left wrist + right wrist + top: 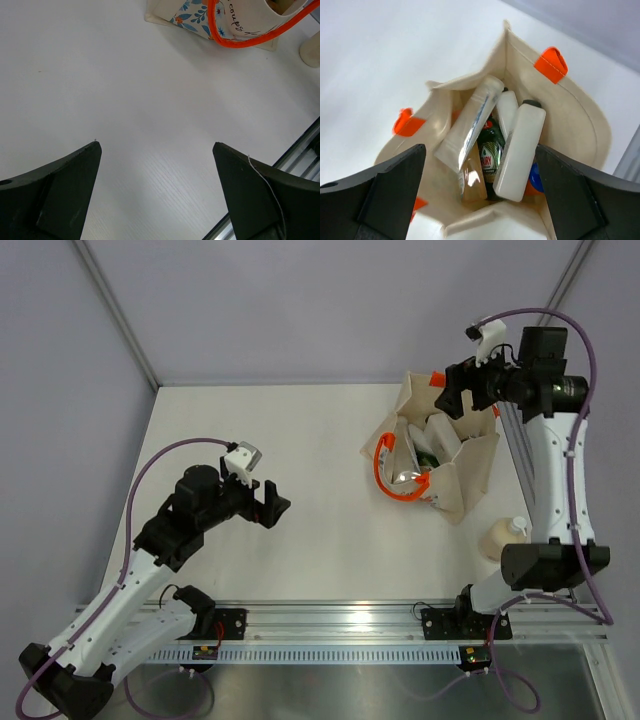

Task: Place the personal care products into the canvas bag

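The right gripper (458, 400), jaws wide and empty, hangs over the bag (470, 475), which holds the tube (470, 125) and white bottle (517, 150). The pump bottle (503, 537) stands upright just beside the bag's near right corner, nearer this gripper than the left gripper (278, 502), also wide and empty.

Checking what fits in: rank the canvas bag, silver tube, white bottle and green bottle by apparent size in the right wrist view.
1. canvas bag
2. silver tube and white bottle: too alike to rank
3. green bottle: smallest showing, but mostly hidden beneath them
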Controlling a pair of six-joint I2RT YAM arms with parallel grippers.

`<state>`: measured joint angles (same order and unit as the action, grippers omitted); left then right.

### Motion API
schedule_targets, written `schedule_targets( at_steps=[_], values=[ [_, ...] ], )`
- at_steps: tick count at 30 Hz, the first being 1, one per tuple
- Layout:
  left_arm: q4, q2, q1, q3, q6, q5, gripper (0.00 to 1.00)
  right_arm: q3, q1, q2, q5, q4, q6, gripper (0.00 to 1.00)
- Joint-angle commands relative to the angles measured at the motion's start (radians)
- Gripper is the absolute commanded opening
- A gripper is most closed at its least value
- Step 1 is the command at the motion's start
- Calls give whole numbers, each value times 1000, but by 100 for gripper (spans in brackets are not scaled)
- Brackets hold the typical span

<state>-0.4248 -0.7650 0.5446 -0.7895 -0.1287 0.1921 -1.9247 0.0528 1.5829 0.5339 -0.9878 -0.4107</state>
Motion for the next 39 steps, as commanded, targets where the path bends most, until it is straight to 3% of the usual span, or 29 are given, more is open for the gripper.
schedule_targets(
  at_steps=[1,3,8,14,21,39],
  values=[
    [32,9,2,-5,-11,-26,99,-45,-7,-145,69,-265,-244,99],
    [29,13,2,-2,-8,-26,99,14,-7,-202,9,-400,-359,99],
    [24,39,2,16,1,-17,99,324,56,-435,-237,-457,-428,100],
    [70,59,2,53,-8,15,99,672,122,-587,-498,-414,-362,99],
    [83,55,2,61,0,38,99,788,151,-571,-692,-231,-373,99],
    [83,-17,2,56,17,84,99,879,254,-316,-603,-147,-511,100]
  ],
)
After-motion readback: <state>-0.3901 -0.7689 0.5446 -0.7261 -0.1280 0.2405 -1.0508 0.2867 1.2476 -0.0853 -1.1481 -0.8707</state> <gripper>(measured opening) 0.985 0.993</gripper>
